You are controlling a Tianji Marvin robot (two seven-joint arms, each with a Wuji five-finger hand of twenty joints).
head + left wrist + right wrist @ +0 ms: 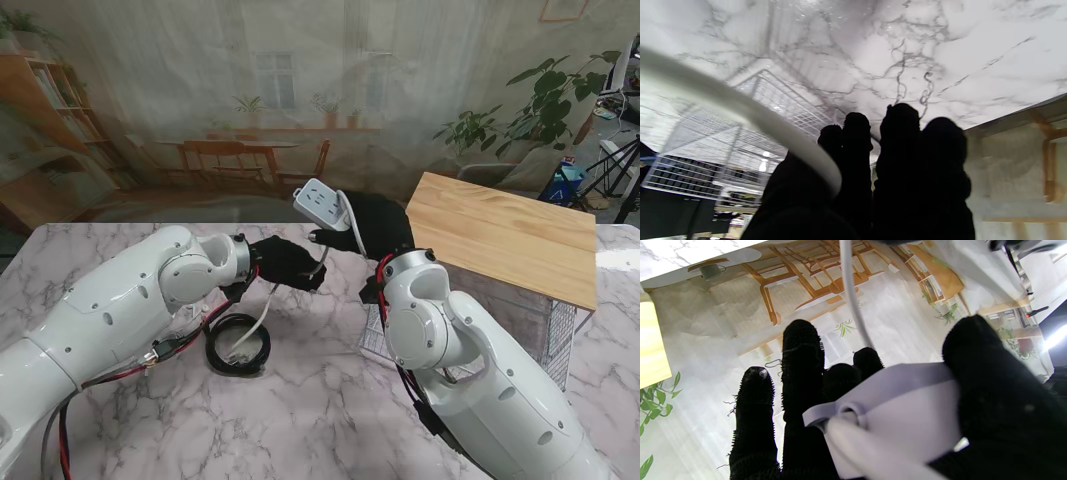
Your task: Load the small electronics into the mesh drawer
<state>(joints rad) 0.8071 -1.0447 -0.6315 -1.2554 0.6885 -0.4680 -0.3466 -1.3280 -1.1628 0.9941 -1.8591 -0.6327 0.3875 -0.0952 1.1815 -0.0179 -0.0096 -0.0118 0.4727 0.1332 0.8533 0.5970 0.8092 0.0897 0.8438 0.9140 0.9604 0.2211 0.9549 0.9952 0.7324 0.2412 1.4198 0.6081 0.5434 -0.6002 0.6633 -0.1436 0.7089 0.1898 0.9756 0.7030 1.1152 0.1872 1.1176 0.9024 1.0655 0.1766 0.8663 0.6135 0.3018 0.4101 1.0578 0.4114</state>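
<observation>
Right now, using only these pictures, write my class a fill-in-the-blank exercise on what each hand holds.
1. The right hand grips the white ____ above the table.
2. The left hand pinches its white ____.
3. The drawer unit's top is made of ____.
4. A coiled black cable lies on the ____ table.

Missing words: power strip; cord; wood; marble

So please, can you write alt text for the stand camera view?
The right hand holds a white power strip raised over the marble table. The left hand grips its white cable, beside the wood-topped mesh drawer.

Marble table [300,420], printed café backdrop [250,100], potted plant [540,110].
</observation>
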